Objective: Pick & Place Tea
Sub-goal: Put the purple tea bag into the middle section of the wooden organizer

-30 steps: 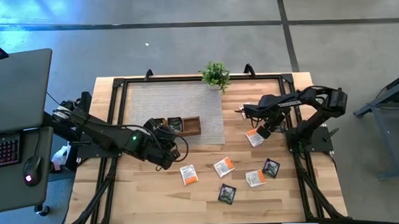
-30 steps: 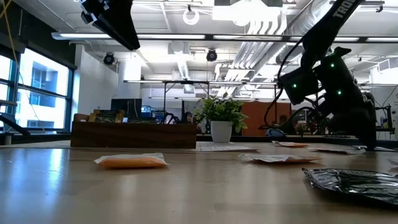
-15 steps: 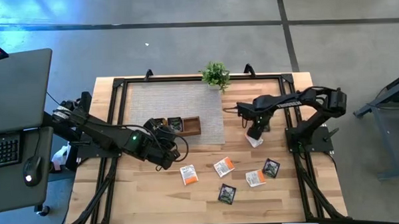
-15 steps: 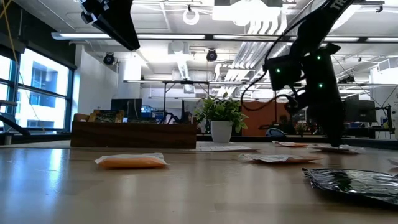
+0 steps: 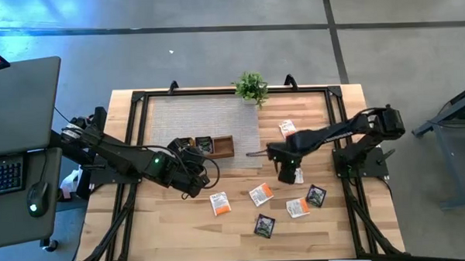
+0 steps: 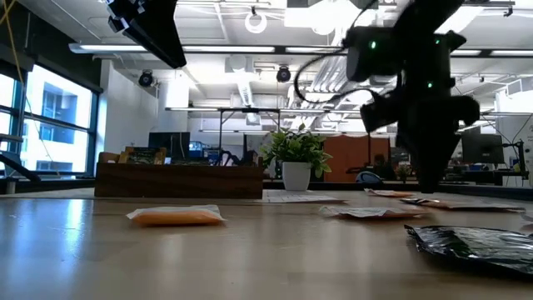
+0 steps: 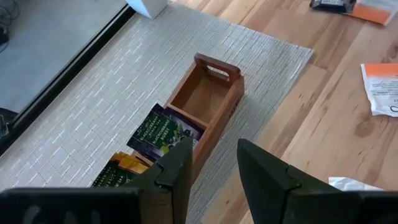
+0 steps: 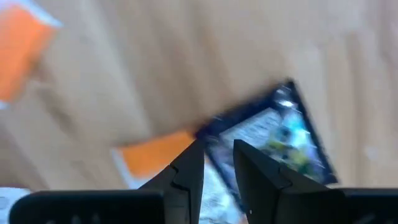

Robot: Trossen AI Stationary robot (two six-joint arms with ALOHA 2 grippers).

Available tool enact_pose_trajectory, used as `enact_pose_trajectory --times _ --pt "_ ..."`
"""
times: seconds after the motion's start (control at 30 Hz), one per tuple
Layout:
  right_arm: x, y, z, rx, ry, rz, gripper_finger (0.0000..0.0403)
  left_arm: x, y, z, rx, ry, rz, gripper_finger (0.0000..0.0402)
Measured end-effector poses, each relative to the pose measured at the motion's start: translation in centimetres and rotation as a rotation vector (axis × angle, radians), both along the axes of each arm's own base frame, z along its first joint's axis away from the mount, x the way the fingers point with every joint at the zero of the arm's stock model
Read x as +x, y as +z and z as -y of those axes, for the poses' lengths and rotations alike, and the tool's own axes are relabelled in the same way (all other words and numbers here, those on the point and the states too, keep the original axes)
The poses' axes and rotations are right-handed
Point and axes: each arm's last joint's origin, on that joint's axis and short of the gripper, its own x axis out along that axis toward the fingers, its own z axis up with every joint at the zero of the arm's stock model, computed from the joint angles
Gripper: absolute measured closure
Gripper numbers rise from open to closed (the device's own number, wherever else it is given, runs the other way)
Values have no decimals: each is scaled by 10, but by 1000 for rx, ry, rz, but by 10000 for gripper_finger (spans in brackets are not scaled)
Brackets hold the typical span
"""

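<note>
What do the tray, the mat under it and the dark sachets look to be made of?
Tray: wood, brown with a smooth finish; grain and joined walls show. Mat: looks woven, grey, maybe fabric or vinyl; a fine ribbed weave shows. Dark sachet: likely foil or plastic film; it lies crinkled and glossy, catching light. Table: pale wood planks with visible grain.

open-plan office lab, exposed ceiling ducts (image 6: 250,79), desk keyboard (image 5: 3,174), concrete floor (image 5: 214,46)

Right hand (image 5: 287,173) low over wooden table (image 5: 344,219), tea sachets (image 5: 259,195) scattered nearby, left hand (image 5: 193,159) beside tray (image 5: 217,146)
</note>
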Motion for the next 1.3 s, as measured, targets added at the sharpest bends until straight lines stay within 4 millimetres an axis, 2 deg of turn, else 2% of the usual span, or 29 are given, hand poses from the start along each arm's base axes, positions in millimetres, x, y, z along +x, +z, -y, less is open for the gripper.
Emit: enact_pose_trajectory --times 0.07,0.17,0.3,0.43,0.57,0.7,0.87,1.0,1.3 --pt "4 4 -10 -26 6 29 320 0 0 0 0 0 0 277" --pt "7 7 -15 -93 -123 44 319 0 0 0 -2 2 2 277" --pt "4 6 -12 -162 -324 41 307 0 0 0 -8 0 2 277" --pt "-2 -1 -5 -162 -369 16 288 3 -4 2 -25 -9 -18 277" --pt "-9 -10 2 -161 -495 -4 270 4 -6 3 -31 -11 -27 277" --pt "-12 -12 6 -213 -508 2 256 4 -6 3 -30 -11 -25 277" --pt "-6 -8 6 -179 -458 20 251 5 -5 3 -36 -11 -8 277" --pt "-3 1 5 -156 -427 54 255 5 -5 3 -35 -11 -8 277" --pt "-15 27 5 -182 -481 141 256 5 -5 3 -40 -12 -9 277"
